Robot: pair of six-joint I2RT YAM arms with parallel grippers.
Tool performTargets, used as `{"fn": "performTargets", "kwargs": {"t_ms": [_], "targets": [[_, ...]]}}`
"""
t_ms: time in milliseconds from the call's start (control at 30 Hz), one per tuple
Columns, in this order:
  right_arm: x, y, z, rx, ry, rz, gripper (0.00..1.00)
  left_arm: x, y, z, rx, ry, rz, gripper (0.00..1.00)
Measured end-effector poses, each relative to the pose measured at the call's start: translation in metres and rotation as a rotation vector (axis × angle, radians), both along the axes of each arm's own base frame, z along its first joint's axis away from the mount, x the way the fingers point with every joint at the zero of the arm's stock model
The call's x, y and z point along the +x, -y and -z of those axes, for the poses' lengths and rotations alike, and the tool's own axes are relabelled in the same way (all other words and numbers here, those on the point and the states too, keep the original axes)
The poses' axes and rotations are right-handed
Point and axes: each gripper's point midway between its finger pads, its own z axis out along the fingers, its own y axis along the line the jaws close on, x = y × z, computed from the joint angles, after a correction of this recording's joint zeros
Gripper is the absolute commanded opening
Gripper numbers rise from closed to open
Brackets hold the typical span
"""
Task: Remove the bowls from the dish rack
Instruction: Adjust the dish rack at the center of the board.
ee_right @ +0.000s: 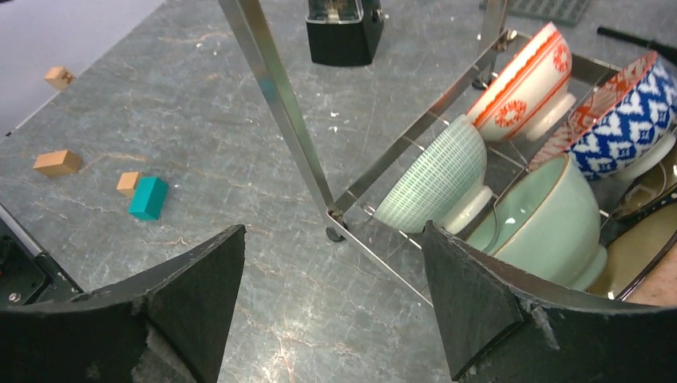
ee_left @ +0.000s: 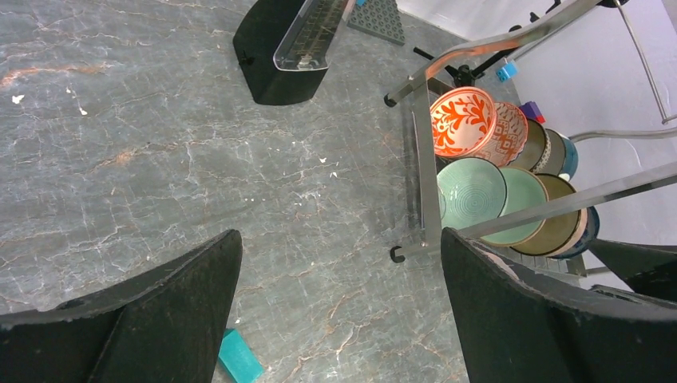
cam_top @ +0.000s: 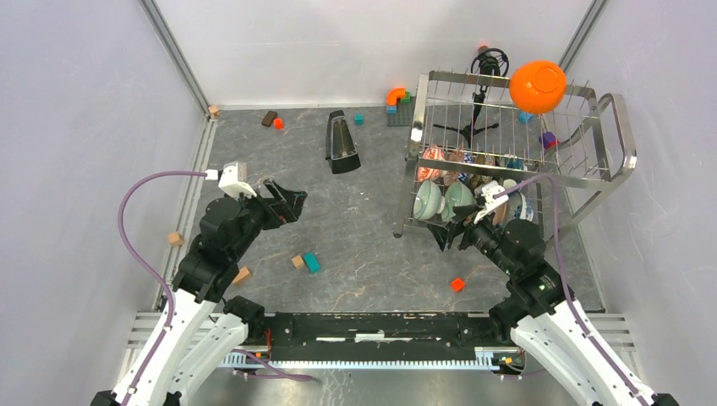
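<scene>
The steel dish rack (cam_top: 626, 135) stands at the right. A bright orange bowl (cam_top: 538, 85) rests on its top tier. The lower tier holds several bowls on edge: a pale green ribbed one (ee_right: 435, 179), a smooth pale green one (ee_right: 543, 219), a red-and-white one (ee_right: 531, 84), a blue-and-white one (ee_right: 631, 120), and brown-gold ones behind. My right gripper (cam_top: 448, 233) is open and empty, just off the rack's near left corner, its fingers (ee_right: 479, 303) beside the green bowls. My left gripper (cam_top: 292, 201) is open and empty over bare table, left of the rack (ee_left: 423, 183).
A black metronome (cam_top: 342, 144) stands left of the rack. A microphone stand (cam_top: 484, 85) is behind the rack. Small blocks lie about: teal (cam_top: 312, 262), red (cam_top: 457, 284), wooden (ee_right: 57, 162). A grey baseplate (cam_top: 399, 110) lies at the back.
</scene>
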Motion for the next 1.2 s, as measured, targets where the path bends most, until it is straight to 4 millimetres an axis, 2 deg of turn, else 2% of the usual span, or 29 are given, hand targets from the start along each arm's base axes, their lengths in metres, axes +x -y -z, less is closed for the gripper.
{"fn": "performTargets", "kwargs": {"t_ms": [333, 500, 633, 800, 933, 1033, 1133, 1200], "targets": [[0.002, -0.005, 0.021, -0.049, -0.081, 0.073, 0.77, 0.0, 0.001, 0.001, 0.004, -0.002, 0.004, 1.0], [0.004, 0.01, 0.032, -0.11, -0.104, 0.18, 0.78, 0.0, 0.003, 0.003, 0.004, -0.011, 0.016, 1.0], [0.003, 0.024, 0.035, -0.145, -0.102, 0.24, 0.83, -0.001, 0.016, 0.005, -0.009, -0.022, 0.084, 1.0], [-0.009, 0.015, 0.029, -0.115, -0.062, 0.139, 0.86, -0.005, 0.037, 0.004, -0.032, -0.013, 0.185, 1.0], [-0.021, 0.004, 0.026, -0.096, -0.036, 0.044, 0.88, -0.014, 0.063, -0.007, -0.05, 0.019, 0.291, 1.0], [-0.026, 0.001, 0.02, -0.076, -0.011, 0.004, 0.89, -0.023, 0.091, -0.024, -0.047, 0.047, 0.384, 1.0], [-0.031, -0.003, 0.018, -0.057, 0.006, -0.028, 0.89, -0.037, 0.135, -0.049, -0.009, 0.136, 0.511, 1.0], [-0.033, -0.004, 0.02, -0.053, 0.006, -0.043, 0.89, -0.046, 0.158, -0.055, 0.027, 0.199, 0.567, 1.0]]}}
